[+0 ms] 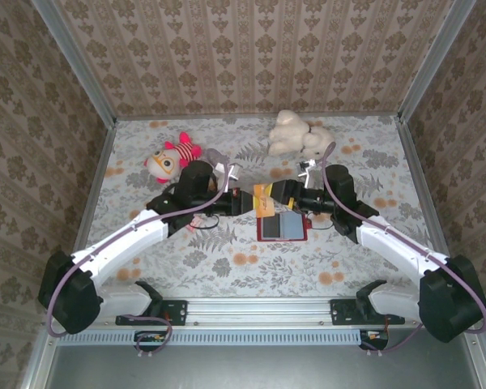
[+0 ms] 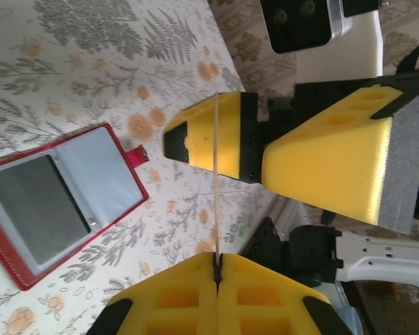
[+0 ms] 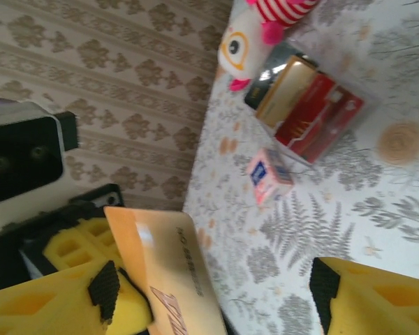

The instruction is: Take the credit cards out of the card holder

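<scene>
Between the grippers: yellow-orange credit card, held off the table, just beyond the open card holder.
Left gripper: pads pressed together on the card near one edge; the card stands edge-on out of the tips.
Right gripper: jaws spread wide on either side of the card; one finger is just beside its face, no pinch.
Card holder: lies flat and open on the table, grey-blue pockets up. A dark grey rectangle sits in one pocket, likely another card, but you can't confirm it from here.
Handling: the card looks light, thin and stiff with some flex. It's glossy, so probably slippery; expect it to pivot in a corner-only pinch.
Grip: take it across the flat faces near a short edge, pads well onto the plastic. Pin the holder when you pull from a pocket; it looks light enough to drag.
</scene>
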`<action>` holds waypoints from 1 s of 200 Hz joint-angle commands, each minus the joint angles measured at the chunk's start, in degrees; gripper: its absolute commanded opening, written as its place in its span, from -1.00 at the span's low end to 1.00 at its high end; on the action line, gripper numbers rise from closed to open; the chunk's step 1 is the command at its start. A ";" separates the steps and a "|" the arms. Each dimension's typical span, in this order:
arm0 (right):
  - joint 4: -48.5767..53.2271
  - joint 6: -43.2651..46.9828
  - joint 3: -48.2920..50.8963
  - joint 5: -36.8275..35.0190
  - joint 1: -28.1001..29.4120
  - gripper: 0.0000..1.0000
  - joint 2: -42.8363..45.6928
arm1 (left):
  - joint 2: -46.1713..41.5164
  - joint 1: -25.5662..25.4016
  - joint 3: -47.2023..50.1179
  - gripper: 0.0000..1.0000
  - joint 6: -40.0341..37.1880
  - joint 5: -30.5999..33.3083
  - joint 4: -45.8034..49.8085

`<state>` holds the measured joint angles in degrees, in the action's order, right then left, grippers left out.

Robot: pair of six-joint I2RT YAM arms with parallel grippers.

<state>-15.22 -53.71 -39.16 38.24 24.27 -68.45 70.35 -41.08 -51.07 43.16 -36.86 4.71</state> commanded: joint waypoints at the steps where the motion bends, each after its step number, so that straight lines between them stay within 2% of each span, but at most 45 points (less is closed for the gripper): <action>1: -7.86 -3.70 -2.31 4.06 0.30 0.34 -1.11 | -2.81 2.01 -0.49 -1.00 1.99 -4.26 -1.42; 28: -15.40 -6.08 -2.59 6.37 0.18 0.03 -2.85 | -4.04 4.24 1.06 -1.00 5.24 -6.88 -4.46; 52: -19.20 -8.77 -5.25 7.35 0.34 -0.12 -5.30 | -4.18 5.34 2.54 -1.00 9.48 -9.54 -9.82; 86: -22.67 -10.97 -9.14 8.36 0.86 -0.29 -8.36 | -4.42 6.26 0.41 -1.00 10.38 -11.22 -8.92; 116: -26.06 -15.07 -10.33 7.87 1.02 -0.68 -10.07 | -5.54 7.14 0.77 -1.00 14.37 -11.04 -12.12; 130: -30.13 -18.03 -10.42 7.26 1.12 -0.77 -10.57 | -6.05 7.50 0.88 -0.99 16.03 -10.65 -13.64; 157: -29.34 -18.55 -11.12 4.36 1.56 -0.94 -9.76 | -7.01 7.68 1.26 -0.88 18.41 -8.57 -16.47; 169: -29.51 -19.29 -10.48 2.21 1.73 -1.00 -9.48 | -7.32 7.59 2.05 -0.67 20.01 -6.70 -18.06; 184: -29.63 -20.82 -9.67 -0.89 1.83 -1.00 -9.09 | -7.20 7.43 2.82 -0.58 21.39 -4.77 -19.76; 200: -29.47 -22.39 -8.74 -4.94 1.92 -1.00 -9.02 | -6.60 7.20 2.32 -0.37 21.60 -3.43 -20.36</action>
<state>-42.24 -72.71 -48.60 40.14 25.76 -78.72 64.10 -33.67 -49.01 62.08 -43.48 -11.14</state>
